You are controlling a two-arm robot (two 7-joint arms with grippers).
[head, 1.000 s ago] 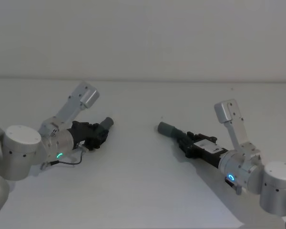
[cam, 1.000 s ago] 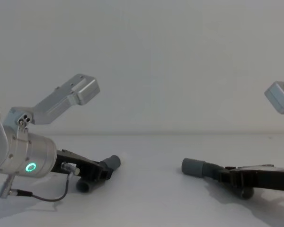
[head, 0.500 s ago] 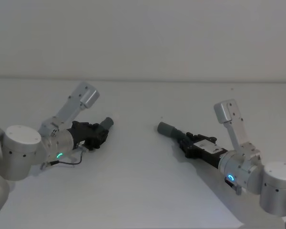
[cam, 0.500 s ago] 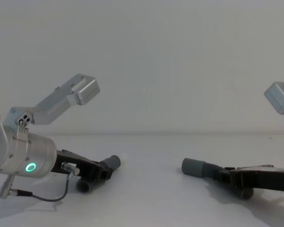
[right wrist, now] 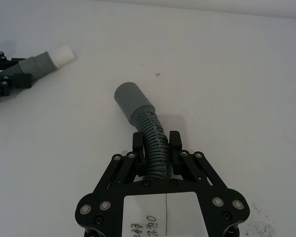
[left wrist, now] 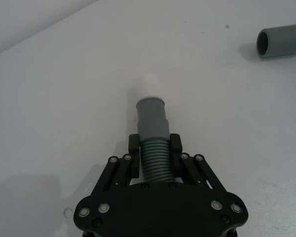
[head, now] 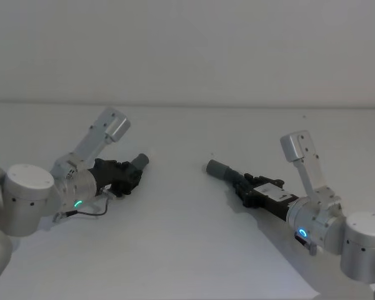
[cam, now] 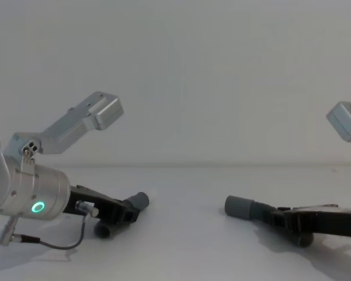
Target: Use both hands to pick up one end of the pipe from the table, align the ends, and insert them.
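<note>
Pipe pieces (right wrist: 148, 126) clamped by left gripper (left wrist: 154, 145) and right gripper (right wrist: 156, 140).
Lift level; aim white tip (left wrist: 149, 85) squarely into grey cuff (right wrist: 129, 98).

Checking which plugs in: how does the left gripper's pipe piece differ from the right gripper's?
The left piece has a narrower white tip beyond its cuff; the right piece ends in an open cuff. The left piece runs straight out of the left gripper; the right piece bends beyond the right gripper. Both are ribbed and clamped.
</note>
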